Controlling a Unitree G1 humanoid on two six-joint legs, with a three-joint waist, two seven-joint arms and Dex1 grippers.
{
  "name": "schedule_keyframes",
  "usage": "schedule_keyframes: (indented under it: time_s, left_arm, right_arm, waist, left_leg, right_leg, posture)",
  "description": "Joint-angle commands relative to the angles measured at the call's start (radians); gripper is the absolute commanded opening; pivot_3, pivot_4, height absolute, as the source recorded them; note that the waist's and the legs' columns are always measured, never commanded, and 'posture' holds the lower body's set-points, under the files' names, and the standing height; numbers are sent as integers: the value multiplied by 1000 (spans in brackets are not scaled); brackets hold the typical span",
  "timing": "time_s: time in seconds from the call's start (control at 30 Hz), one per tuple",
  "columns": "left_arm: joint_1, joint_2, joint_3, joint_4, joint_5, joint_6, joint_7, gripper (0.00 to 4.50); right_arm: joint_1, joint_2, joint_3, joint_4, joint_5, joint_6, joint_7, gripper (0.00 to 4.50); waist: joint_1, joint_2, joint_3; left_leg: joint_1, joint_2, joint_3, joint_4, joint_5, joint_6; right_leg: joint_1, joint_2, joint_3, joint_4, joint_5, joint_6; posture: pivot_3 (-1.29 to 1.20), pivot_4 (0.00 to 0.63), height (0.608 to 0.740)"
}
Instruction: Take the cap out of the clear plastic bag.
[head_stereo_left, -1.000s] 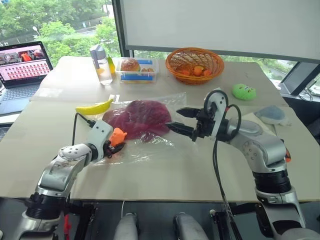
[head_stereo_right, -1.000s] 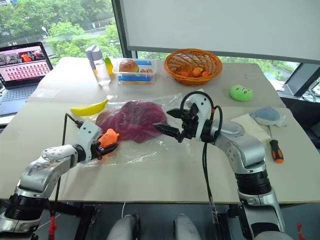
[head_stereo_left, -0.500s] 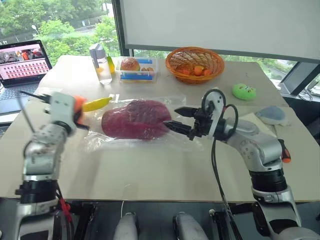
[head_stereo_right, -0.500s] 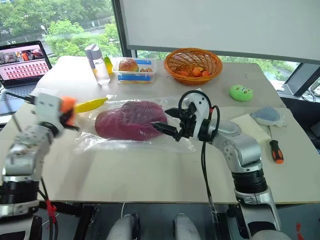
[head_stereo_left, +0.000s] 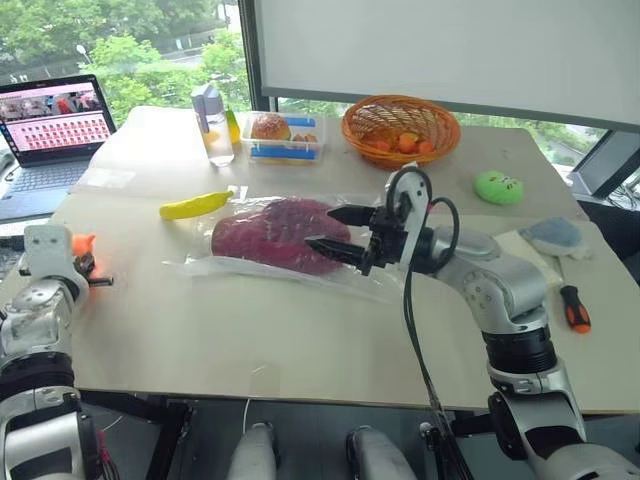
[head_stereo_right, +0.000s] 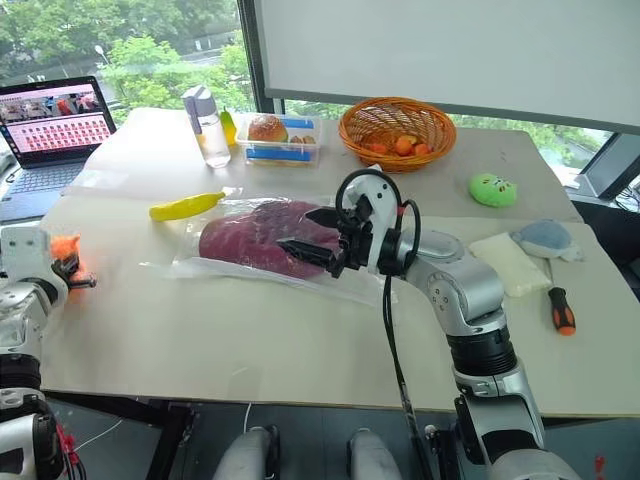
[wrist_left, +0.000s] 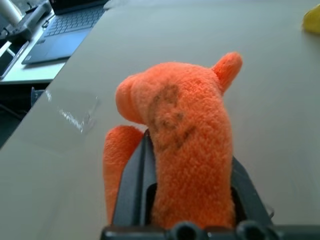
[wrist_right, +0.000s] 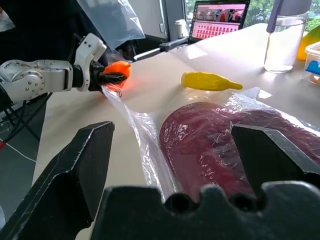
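Note:
The dark red cap (head_stereo_left: 275, 232) lies inside the clear plastic bag (head_stereo_left: 200, 265), flat on the table's middle. My right gripper (head_stereo_left: 322, 230) is open and hovers over the bag's right end, its fingers pointing left at the cap, nothing between them. In the right wrist view the cap (wrist_right: 210, 145) shows under wrinkled film (wrist_right: 142, 125). Far out at the table's left edge, my left gripper (head_stereo_left: 88, 272) is shut on an orange plush toy (wrist_left: 185, 135). The bag's film reaches toward it; I cannot tell whether it touches.
A yellow banana (head_stereo_left: 195, 206) lies just behind the bag. At the back stand a laptop (head_stereo_left: 55, 125), a bottle (head_stereo_left: 213, 125), a clear food box (head_stereo_left: 285, 135) and an orange basket (head_stereo_left: 400, 125). At the right lie a green plush (head_stereo_left: 498, 186), a grey-blue plush (head_stereo_left: 553, 235) and a screwdriver (head_stereo_left: 573, 308).
My left gripper has swung far left with the orange toy, away from the bag. The bag now lies stretched flatter. The right gripper has edged left over the cap.

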Motion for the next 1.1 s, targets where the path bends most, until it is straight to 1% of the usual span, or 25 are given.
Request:
schedule_keyframes:
  time_s: [0.03,0.13,0.23,0.33,0.4,0.53,0.57,0.63,0.77,0.83,0.93,0.97,1.07,1.1]
  left_arm:
    - [26,-2,42,22,-34,-21,-5,2428]
    - [51,-27,53,-22,-61,-22,-11,3536]
    - [64,-52,88,-136,-94,-44,13,4456]
    - [80,-63,113,-264,-111,-30,44,4456]
    - [87,-57,143,-368,-124,64,104,4456]
    - [94,32,139,-560,-92,199,125,4456]
    - [75,65,129,-576,-78,219,123,4456]
    - [53,102,116,-584,-66,240,124,4456]
    - [5,119,90,-564,-63,254,108,4456]
    - [-38,112,61,-545,-70,205,70,4456]
    - [-126,69,-56,-467,-96,121,-89,4456]
    - [-179,34,-83,-404,-103,78,-129,4456]
    - [-289,-24,-110,-239,-101,2,-178,4456]
    - [-364,-56,-127,-113,-89,-33,-185,4456]
  right_arm:
    - [-11,-13,-5,-27,0,-9,8,4500]
    - [-14,-13,-2,-27,4,-8,9,4500]
    - [-24,-11,4,-17,4,-11,17,4500]
    - [-35,-8,6,-8,8,-14,24,4500]
    - [-39,-9,6,-3,10,-14,29,4500]
    - [-40,-12,8,-1,11,-9,39,4500]
    - [-40,-10,12,3,9,-12,42,4500]
    - [-40,-7,17,9,4,-17,45,4500]
    - [-41,2,19,10,1,-22,44,4500]
    - [-42,5,18,10,-3,-24,40,4500]
    - [-40,7,12,10,-9,-29,31,4500]
    - [-40,10,11,11,-11,-31,26,4500]
    - [-41,17,11,13,-19,-35,16,4500]
    - [-39,19,10,11,-22,-38,9,4500]
  waist:
    - [-3,0,0]
    - [-7,0,0]
    - [-5,0,0]
    - [-1,-1,0]
    - [0,-1,0]
    - [-3,-2,0]
    - [-3,-2,0]
    - [-2,-2,0]
    - [-1,-2,0]
    - [0,-2,0]
    - [9,-2,0]
    - [14,-2,0]
    - [21,-2,0]
    - [21,-2,0]
  left_leg:
    - [0,0,0,0,0,0]
    - [1,1,0,0,0,0]
    - [1,1,0,0,0,0]
    - [0,1,0,0,0,0]
    - [0,1,0,0,0,0]
    - [0,1,-1,1,0,0]
    - [0,1,-1,0,0,0]
    - [0,1,-1,0,0,0]
    - [1,0,-1,0,0,0]
    - [1,0,-1,0,0,0]
    - [0,0,-2,1,0,-1]
    - [0,0,-2,1,0,-1]
    - [0,0,-2,2,0,-1]
    - [0,0,-2,3,0,0]
  right_leg:
    - [0,0,0,0,0,0]
    - [0,0,0,0,1,-1]
    - [0,0,0,1,1,-1]
    - [0,0,-1,0,1,-1]
    - [0,0,-1,0,1,-1]
    - [0,0,-1,1,1,-1]
    - [0,0,-1,1,1,-1]
    - [0,0,-2,0,1,-1]
    - [1,0,-2,0,1,-1]
    - [1,0,-2,0,1,-1]
    - [1,0,-3,0,1,-1]
    - [2,0,-4,0,1,-1]
    - [2,0,-4,0,1,-1]
    - [2,0,-4,0,1,-1]
  posture:
    - [0,150,737]
    - [0,150,737]
    - [0,150,737]
    - [0,150,737]
    - [0,150,737]
    - [0,150,737]
    - [0,150,737]
    - [0,150,737]
    - [0,150,737]
    - [0,150,737]
    - [0,150,737]
    - [0,150,737]
    - [0,150,737]
    - [0,150,737]
